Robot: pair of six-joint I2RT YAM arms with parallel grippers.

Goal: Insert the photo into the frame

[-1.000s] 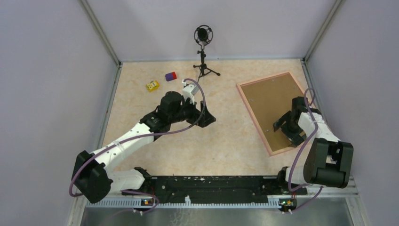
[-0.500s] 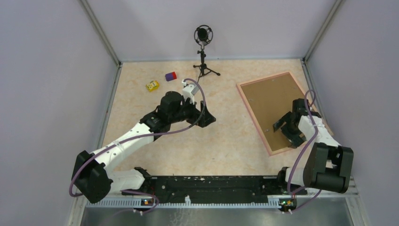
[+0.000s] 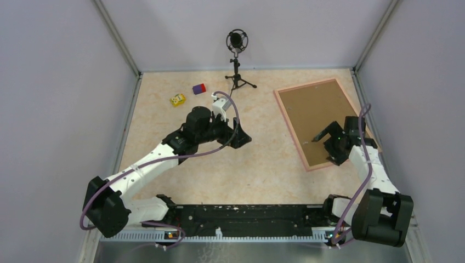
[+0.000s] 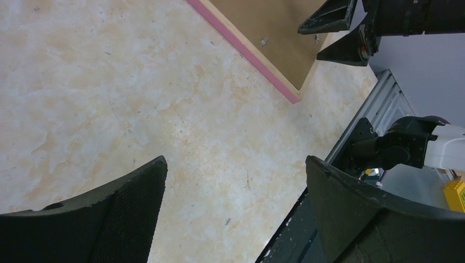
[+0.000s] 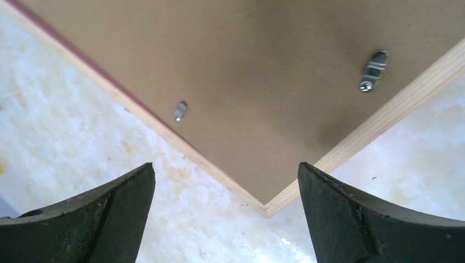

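Note:
The frame [image 3: 289, 129] lies face down at the right of the table, with its narrow pink border around the brown backing board [image 3: 315, 112]. The photo is not in view. My right gripper [image 3: 324, 149] is open and empty, over the frame's near corner. In the right wrist view the gripper [image 5: 226, 167] straddles that pale wood corner [image 5: 384, 115], apart from it, and two small metal clips [image 5: 373, 68] show on the board. My left gripper [image 3: 245, 140] is open and empty over bare table at mid-table. The left wrist view shows the gripper [image 4: 236, 164] and the frame's pink edge [image 4: 247, 55].
A microphone on a tripod [image 3: 237, 60] stands at the back centre. A yellow toy [image 3: 177, 99] and a purple-and-red block [image 3: 198, 88] lie at the back left. Grey walls close in three sides. A black rail [image 3: 247, 213] runs along the near edge.
The frame has slid a little toward the far left. My right gripper has moved with it, staying open over the near corner. The left arm has not moved.

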